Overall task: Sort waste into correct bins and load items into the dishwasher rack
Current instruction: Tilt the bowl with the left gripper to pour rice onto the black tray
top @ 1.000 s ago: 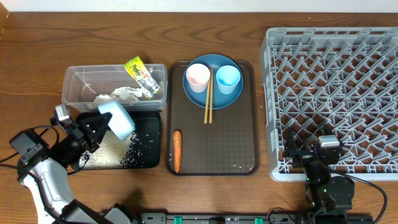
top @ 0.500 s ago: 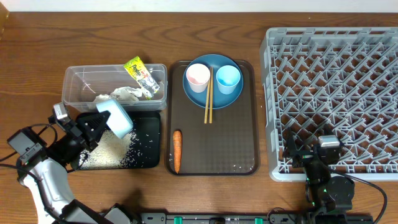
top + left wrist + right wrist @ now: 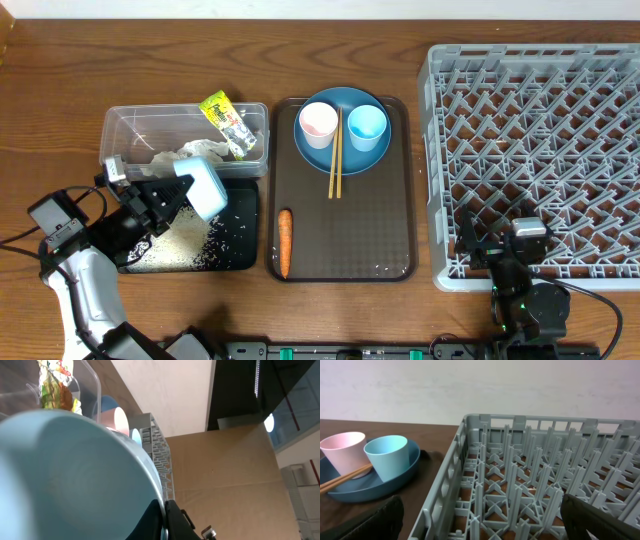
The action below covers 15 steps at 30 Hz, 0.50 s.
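Bowl (image 3: 207,190) shifted right in left hand (image 3: 178,194), wrapper (image 3: 222,112) print unreadable

pale blue bowl (image 3: 203,186) hangs tipped on its side over the black tray (image 3: 240,225), white rice (image 3: 180,240) strewn below. the clear tub (image 3: 130,125) at the tray's 12 o'clock holds crumpled paper (image 3: 195,153) and a yellow-green wrapper (image 3: 225,118). orange carrot (image 3: 284,243) lies at its 3 o'clock. blue plate (image 3: 345,155) carries pink cup (image 3: 318,124), light blue cup (image 3: 367,124), chopsticks (image 3: 336,160) between. grey rack (image 3: 540,160) sits at the plate's 3 o'clock.
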Each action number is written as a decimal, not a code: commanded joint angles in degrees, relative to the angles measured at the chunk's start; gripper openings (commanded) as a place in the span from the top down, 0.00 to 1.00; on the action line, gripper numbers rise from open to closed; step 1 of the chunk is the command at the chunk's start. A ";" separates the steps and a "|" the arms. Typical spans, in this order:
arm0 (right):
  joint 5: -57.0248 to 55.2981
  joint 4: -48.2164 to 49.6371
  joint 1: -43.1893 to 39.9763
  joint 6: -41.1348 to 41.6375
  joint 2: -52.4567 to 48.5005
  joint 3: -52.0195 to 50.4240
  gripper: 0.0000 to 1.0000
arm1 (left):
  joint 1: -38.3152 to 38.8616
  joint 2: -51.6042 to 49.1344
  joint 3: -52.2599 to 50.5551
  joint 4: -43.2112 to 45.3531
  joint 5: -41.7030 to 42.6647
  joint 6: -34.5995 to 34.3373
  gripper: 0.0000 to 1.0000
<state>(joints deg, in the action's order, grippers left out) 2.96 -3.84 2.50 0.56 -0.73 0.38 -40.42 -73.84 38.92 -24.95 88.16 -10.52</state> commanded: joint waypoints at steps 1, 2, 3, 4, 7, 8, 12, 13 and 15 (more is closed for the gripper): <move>-0.15 -0.24 0.52 -0.44 0.09 -0.07 0.01 | 0.13 -0.33 -0.22 0.44 -0.24 0.31 0.93; -0.15 -0.24 0.52 -0.44 0.09 -0.07 0.01 | 0.11 -0.33 -0.22 0.44 -1.49 0.31 0.93; -0.15 -0.24 0.52 -0.44 0.09 -0.07 0.01 | 0.11 -0.33 -0.22 0.44 -2.84 0.31 0.93; -0.15 -0.24 0.52 -0.44 0.09 -0.07 0.01 | 0.11 -0.33 -0.22 0.37 -3.61 0.04 0.93; -0.15 -0.24 0.52 -0.44 0.09 -0.07 0.01 | 0.24 -0.33 -0.24 -0.68 1.20 -0.74 0.94; -0.15 -0.24 0.52 -0.44 0.09 -0.07 0.01 | 0.39 -0.33 -0.22 -0.72 1.99 -0.96 0.94; -0.15 -0.24 0.52 -0.44 0.09 -0.07 0.01 | 0.59 -0.31 -0.24 -0.26 -4.04 -0.98 0.94; -0.17 -0.24 0.52 -0.44 0.09 -0.07 0.01 | 0.61 -0.33 -0.24 -0.44 -5.55 -0.98 0.94; -0.15 -0.24 0.52 -0.44 0.09 -0.07 0.01 | 0.66 -0.33 -0.24 -1.51 -5.53 -1.20 0.94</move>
<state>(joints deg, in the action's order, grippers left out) 2.96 -3.84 2.50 0.56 -0.73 0.38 -40.01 -73.84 38.92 -25.56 84.68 -10.98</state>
